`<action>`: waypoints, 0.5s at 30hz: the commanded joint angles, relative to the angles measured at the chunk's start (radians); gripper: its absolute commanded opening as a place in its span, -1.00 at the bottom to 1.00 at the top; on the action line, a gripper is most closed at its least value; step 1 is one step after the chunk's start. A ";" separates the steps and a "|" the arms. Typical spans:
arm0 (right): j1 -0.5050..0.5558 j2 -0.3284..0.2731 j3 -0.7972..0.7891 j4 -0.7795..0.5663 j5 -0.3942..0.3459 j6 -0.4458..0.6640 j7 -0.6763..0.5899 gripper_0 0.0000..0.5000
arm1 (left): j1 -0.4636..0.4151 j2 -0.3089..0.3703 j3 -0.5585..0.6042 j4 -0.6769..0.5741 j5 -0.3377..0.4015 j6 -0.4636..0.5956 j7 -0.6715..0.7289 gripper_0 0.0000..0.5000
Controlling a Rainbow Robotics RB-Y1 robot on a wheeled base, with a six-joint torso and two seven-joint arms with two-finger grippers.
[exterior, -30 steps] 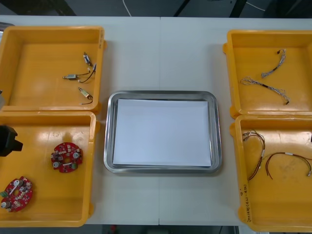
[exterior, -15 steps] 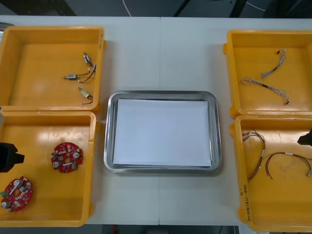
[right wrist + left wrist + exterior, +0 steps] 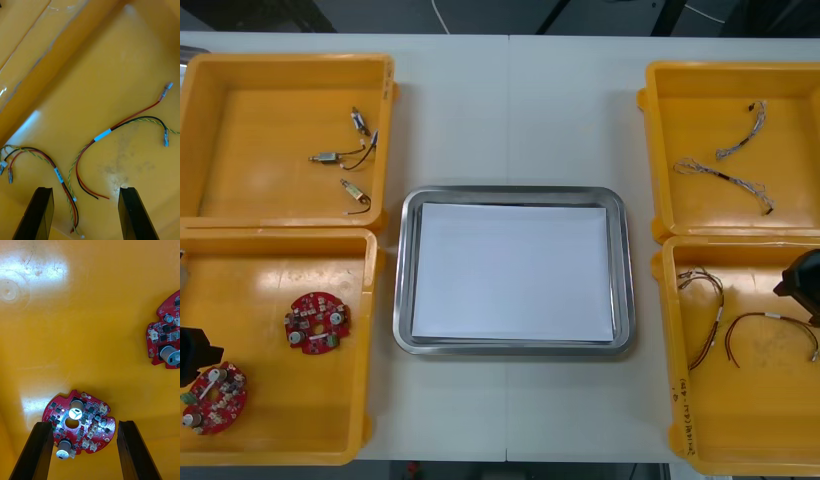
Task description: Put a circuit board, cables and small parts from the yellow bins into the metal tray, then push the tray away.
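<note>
In near-left yellow bin (image 3: 270,290): two circuit boards (image 3: 317,323) | metal tray (image 3: 402,270): white inside

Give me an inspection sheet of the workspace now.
Surface: light table.
Job's things: metal tray, white inside, holding nothing; two round red circuit boards in left near yellow bin; small metal parts in left far bin.
Clutter: nothing seen.
Grippers: left gripper open above the nearer board; right gripper open above red and yellow cables.
Cables: those in right near bin; twisted blue and white cables in right far bin.
Surroundings: dark floor beyond the table.
</note>
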 commanded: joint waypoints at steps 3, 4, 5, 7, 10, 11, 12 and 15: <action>-0.009 0.037 0.015 0.064 0.037 -0.070 -0.044 1.00 | 0.038 0.053 0.023 0.047 0.006 -0.051 -0.096 1.00; -0.010 0.040 0.015 0.076 0.040 -0.079 -0.047 1.00 | 0.036 0.053 0.022 0.062 0.010 -0.065 -0.110 1.00; -0.012 0.045 0.016 0.090 0.041 -0.087 -0.052 1.00 | 0.036 0.053 0.017 0.076 0.012 -0.075 -0.124 1.00; -0.015 0.049 0.015 0.110 0.040 -0.106 -0.058 1.00 | 0.038 0.051 0.011 0.098 0.017 -0.094 -0.142 1.00; -0.018 0.062 0.015 0.150 0.037 -0.138 -0.073 1.00 | 0.036 0.054 -0.001 0.116 0.017 -0.118 -0.148 1.00; -0.021 0.068 0.015 0.163 0.037 -0.150 -0.078 1.00 | 0.038 0.054 -0.006 0.121 0.017 -0.123 -0.150 1.00; -0.024 0.071 0.016 0.177 0.040 -0.159 -0.084 1.00 | 0.038 0.054 -0.011 0.124 0.017 -0.128 -0.150 1.00; -0.027 0.079 0.016 0.199 0.041 -0.179 -0.098 1.00 | 0.038 0.053 -0.026 0.130 0.017 -0.135 -0.150 1.00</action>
